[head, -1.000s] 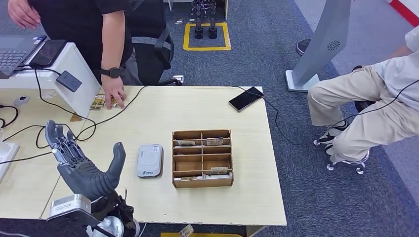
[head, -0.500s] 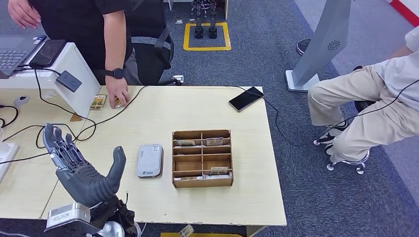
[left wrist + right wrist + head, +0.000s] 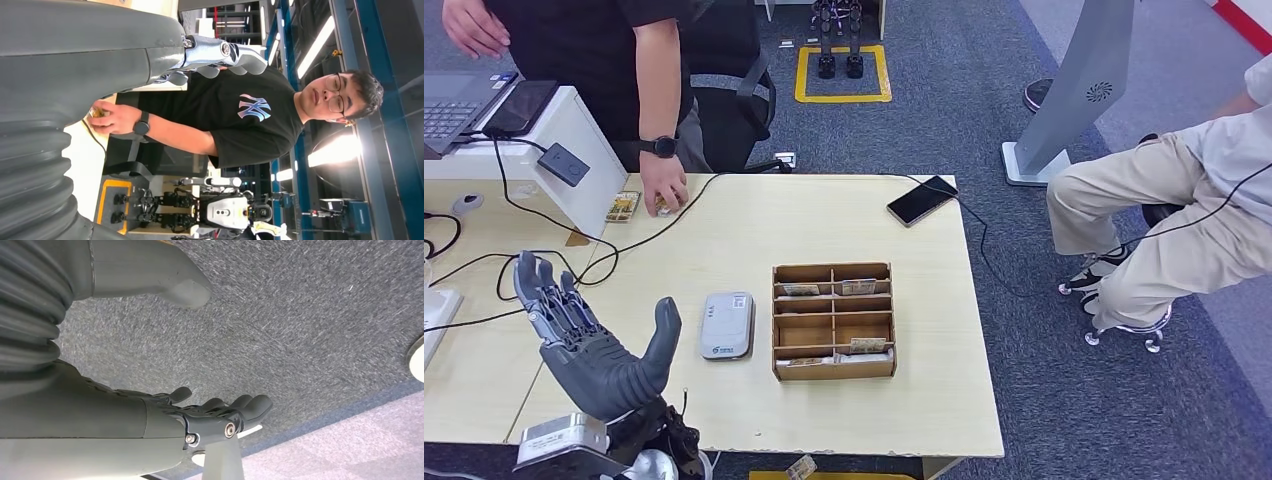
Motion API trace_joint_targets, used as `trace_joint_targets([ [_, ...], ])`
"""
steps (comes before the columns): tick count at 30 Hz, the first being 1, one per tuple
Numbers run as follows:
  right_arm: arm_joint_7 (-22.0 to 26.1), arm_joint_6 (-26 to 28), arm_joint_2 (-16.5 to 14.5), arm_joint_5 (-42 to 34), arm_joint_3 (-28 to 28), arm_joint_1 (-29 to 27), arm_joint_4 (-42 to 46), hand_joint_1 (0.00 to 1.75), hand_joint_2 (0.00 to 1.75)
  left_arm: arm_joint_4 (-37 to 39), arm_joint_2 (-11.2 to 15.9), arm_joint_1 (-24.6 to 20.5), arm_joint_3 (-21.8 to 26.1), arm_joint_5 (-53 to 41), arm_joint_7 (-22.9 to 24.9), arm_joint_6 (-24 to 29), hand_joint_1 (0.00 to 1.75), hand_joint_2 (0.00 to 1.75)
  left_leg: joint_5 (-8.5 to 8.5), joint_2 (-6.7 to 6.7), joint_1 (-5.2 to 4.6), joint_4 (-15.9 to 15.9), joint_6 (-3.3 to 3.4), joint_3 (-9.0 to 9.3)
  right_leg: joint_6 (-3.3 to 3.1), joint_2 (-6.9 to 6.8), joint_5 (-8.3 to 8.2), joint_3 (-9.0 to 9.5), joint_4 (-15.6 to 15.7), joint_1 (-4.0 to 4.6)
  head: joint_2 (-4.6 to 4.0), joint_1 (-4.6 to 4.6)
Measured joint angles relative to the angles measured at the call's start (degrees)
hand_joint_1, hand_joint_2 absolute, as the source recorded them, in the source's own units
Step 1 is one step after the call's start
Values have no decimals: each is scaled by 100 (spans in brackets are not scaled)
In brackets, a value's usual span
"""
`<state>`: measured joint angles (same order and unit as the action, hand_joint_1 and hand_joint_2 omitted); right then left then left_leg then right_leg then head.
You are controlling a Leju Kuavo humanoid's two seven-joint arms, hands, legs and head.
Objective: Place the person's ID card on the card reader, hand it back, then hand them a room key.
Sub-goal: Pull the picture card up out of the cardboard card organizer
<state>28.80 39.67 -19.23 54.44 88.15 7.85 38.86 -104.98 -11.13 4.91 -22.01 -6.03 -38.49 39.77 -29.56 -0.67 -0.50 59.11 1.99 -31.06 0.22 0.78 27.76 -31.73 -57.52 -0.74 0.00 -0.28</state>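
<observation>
Head view: we held the left robot hand (image 3: 594,345) spread, empty, at the table's near-left edge; the ID card (image 3: 623,207) lay ahead, far-left, under the person's hand (image 3: 664,192).

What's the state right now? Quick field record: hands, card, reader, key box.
left hand: raised palm-up over the table's near left corner, fingers spread, holding nothing
right hand: hanging over grey carpet, holding nothing
person's hand: resting on the far left of the table, on a small item that may be the ID card; too covered to tell
card reader: flat on the table, nothing on it
key box: cardboard organizer beside the reader, cards in several compartments
task stage: card not yet received
</observation>
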Motion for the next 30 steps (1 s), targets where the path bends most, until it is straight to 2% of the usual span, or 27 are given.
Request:
trace_joint_targets([
  [30, -53, 0, 0, -164, 0, -22, 12, 0, 175, -94, 33, 70, -68, 267, -55, -66, 0, 175, 0, 0, 0, 0, 0, -1, 0, 0, 0, 0, 0, 0, 0, 0],
])
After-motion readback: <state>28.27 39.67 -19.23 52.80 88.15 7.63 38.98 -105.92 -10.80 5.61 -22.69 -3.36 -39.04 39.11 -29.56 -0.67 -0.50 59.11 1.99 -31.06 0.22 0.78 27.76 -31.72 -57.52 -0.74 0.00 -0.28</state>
